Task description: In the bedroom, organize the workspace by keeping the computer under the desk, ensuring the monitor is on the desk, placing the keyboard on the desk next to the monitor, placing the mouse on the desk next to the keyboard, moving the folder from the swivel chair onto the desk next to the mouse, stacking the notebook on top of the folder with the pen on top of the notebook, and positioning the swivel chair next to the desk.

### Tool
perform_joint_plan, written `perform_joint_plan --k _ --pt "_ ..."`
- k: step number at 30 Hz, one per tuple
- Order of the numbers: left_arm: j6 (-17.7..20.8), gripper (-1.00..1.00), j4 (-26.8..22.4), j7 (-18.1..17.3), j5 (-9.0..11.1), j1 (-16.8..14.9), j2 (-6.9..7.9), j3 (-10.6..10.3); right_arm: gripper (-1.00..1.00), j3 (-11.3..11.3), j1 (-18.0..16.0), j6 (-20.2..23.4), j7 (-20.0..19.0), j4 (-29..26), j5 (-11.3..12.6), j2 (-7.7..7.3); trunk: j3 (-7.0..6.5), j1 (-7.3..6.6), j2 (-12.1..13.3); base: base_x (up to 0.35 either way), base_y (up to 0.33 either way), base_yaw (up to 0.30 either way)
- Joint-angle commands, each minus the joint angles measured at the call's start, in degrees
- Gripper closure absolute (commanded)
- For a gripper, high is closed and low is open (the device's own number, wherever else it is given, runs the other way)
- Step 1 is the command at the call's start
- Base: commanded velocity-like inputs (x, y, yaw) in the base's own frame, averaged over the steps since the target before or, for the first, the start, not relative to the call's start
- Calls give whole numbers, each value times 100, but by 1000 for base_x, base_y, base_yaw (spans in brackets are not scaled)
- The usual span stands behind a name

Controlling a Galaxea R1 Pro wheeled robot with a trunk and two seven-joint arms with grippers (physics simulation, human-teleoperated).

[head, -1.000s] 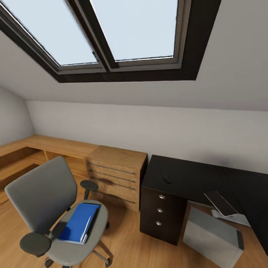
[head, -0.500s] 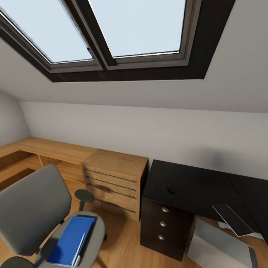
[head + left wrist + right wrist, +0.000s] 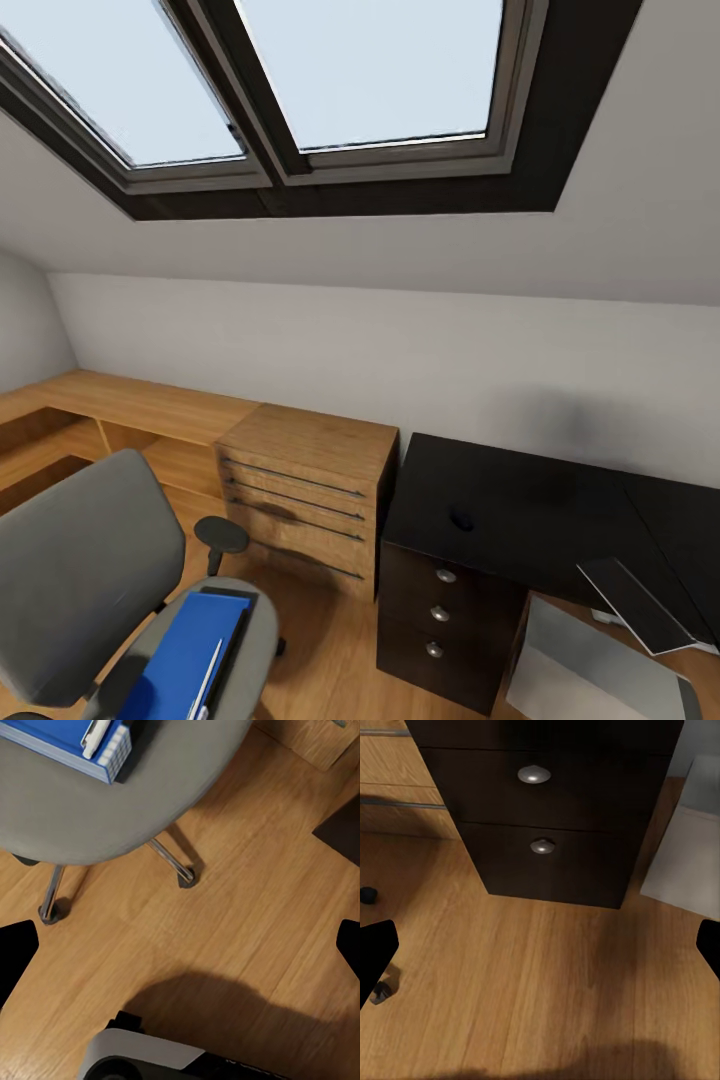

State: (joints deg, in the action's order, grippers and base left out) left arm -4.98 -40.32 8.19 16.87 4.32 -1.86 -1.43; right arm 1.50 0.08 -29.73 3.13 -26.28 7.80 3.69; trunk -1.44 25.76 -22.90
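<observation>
Blue folder (image 3: 185, 660): I see it lying flat on the seat of the swivel chair (image 3: 75, 575), near left in the head view, with a white pen (image 3: 207, 675) along its right side. In my left wrist view the folder (image 3: 56, 739) and pen (image 3: 97, 729) sit well in from the seat's edge.
Notebook: a dark edge shows just right of the folder; I cannot tell more.
Black surface (image 3: 520, 510): at the right, against the far wall, with the mouse (image 3: 461, 520) on it above the drawers (image 3: 438, 610).
Computer (image 3: 590, 680): on the floor under the surface, right of the drawers.
Keyboard (image 3: 635, 605): tilted, off the surface's near edge, above the computer.
Wooden dresser (image 3: 305, 480): just left of the drawers.
Left fingers (image 3: 180, 945): spread wide, nothing between them, over the floor.
Right fingers (image 3: 540, 949): spread wide, gripping nothing, facing the drawer knobs (image 3: 534, 774).
</observation>
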Motion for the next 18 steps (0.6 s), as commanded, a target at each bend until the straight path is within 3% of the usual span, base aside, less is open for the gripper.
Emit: perform_joint_plan --k 1,14,18 --pt "-20 -100 -6 25 45 2 1 -16 -100 17 1 -15 15 0 32 -1 0 2 -2 0 0 0" --pt "-88 -100 -31 25 43 4 1 1 -100 17 1 -17 14 -9 35 0 0 2 -2 0 0 0" --pt "-541 -100 -89 31 41 5 1 -8 -100 53 1 -148 7 -24 37 4 0 2 -2 0 0 0"
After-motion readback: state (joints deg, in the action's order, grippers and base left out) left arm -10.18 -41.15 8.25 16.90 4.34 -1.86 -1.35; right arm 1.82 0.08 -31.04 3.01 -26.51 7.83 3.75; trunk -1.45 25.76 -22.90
